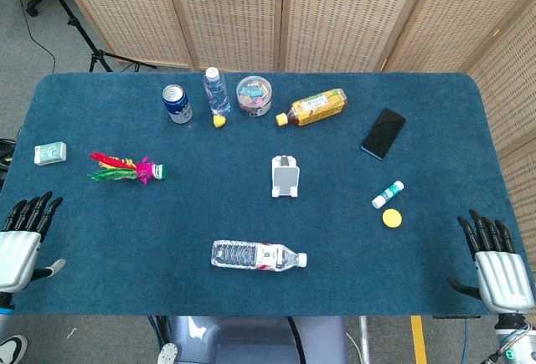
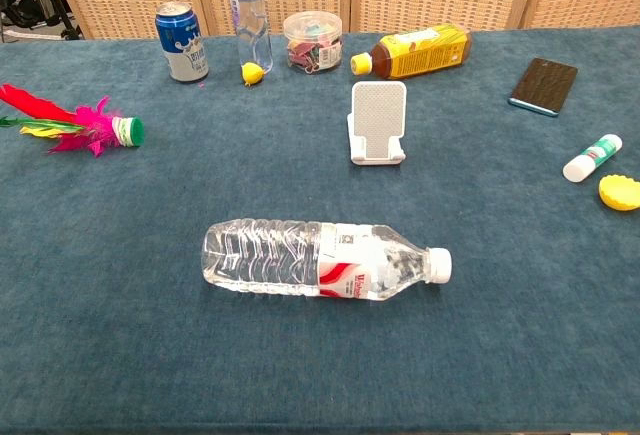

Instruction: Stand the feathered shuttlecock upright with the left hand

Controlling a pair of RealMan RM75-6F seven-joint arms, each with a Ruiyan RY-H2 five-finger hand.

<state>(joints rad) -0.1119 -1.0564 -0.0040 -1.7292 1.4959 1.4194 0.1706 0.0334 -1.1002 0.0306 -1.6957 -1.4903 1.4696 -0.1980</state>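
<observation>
The feathered shuttlecock (image 1: 127, 168) lies on its side at the left of the blue table, red, yellow and pink feathers pointing left and its green base to the right. The chest view shows the shuttlecock (image 2: 75, 124) at its left edge. My left hand (image 1: 23, 241) hovers over the table's near left corner, fingers spread and holding nothing, well short of the shuttlecock. My right hand (image 1: 495, 262) hovers over the near right corner, also spread and empty. Neither hand appears in the chest view.
A water bottle (image 1: 256, 255) lies near the front centre, and a white phone stand (image 1: 285, 176) is mid-table. At the back are a blue can (image 1: 176, 103), an upright bottle (image 1: 216, 91), a clip jar (image 1: 254, 95) and a tea bottle (image 1: 313, 107). A phone (image 1: 383, 132), glue stick (image 1: 388, 194), yellow cap (image 1: 391, 217) and small box (image 1: 50, 153) lie around.
</observation>
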